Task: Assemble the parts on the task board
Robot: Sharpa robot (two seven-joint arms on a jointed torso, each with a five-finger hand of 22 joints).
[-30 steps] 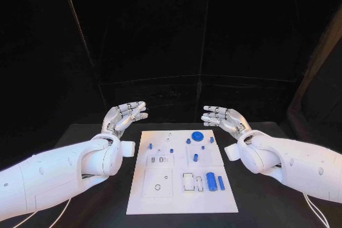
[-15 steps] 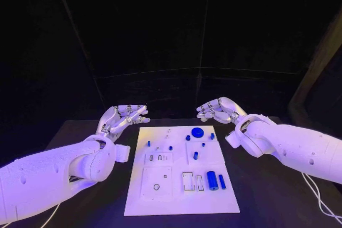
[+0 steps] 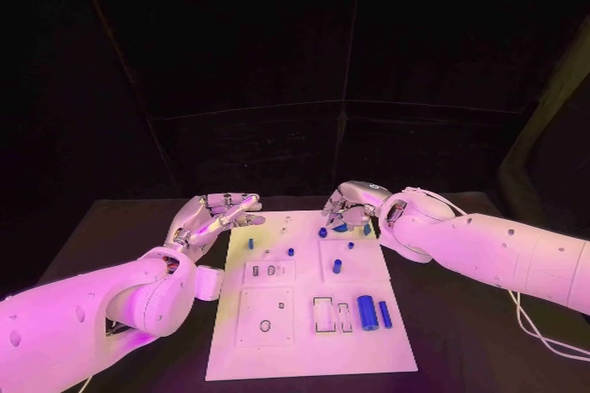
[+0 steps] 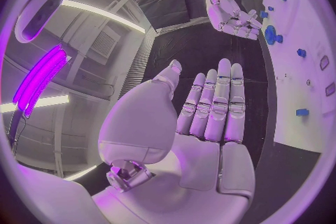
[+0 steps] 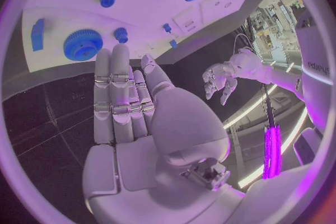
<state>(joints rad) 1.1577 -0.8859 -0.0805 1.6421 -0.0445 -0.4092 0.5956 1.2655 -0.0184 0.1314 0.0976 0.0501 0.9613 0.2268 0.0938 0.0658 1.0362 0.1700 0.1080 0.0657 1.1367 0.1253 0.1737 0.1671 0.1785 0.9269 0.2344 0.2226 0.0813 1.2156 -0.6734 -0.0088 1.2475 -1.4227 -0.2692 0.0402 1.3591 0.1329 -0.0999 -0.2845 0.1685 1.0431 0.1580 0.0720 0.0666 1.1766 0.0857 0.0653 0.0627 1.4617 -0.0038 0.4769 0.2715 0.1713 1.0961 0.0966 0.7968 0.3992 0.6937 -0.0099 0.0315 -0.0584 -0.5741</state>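
The black table (image 3: 111,231) fills the lower half of the head view, and on it, centre frame, lies the white task board (image 3: 308,350), a long plate whose long axis runs from the bottom of the picture up toward its middle. The left hand (image 3: 216,214) hangs left of centre, just beside the board's upper left corner, fingers straight and apart, holding nothing. The right hand (image 3: 354,201) hovers just right of centre over the board's far edge, fingers bent downward with nothing between them; whether it already touches a part I cannot tell. Right under it sits the blue gear (image 5: 83,45), the widest part, lying flat at the board's upper end. Lower right on the board lies the blue cylinder (image 3: 365,311), its long axis parallel to the board's, with a slimmer blue bar (image 3: 384,314) just beside it pointing the same way. Small blue pegs (image 3: 336,266) stand upright mid-board. The step in hand looks like reaching for the gear: I would lower the right hand squarely over it, close on opposite rim edges, and lift straight up so nearby pegs are not knocked, while the left hand stays off the board.
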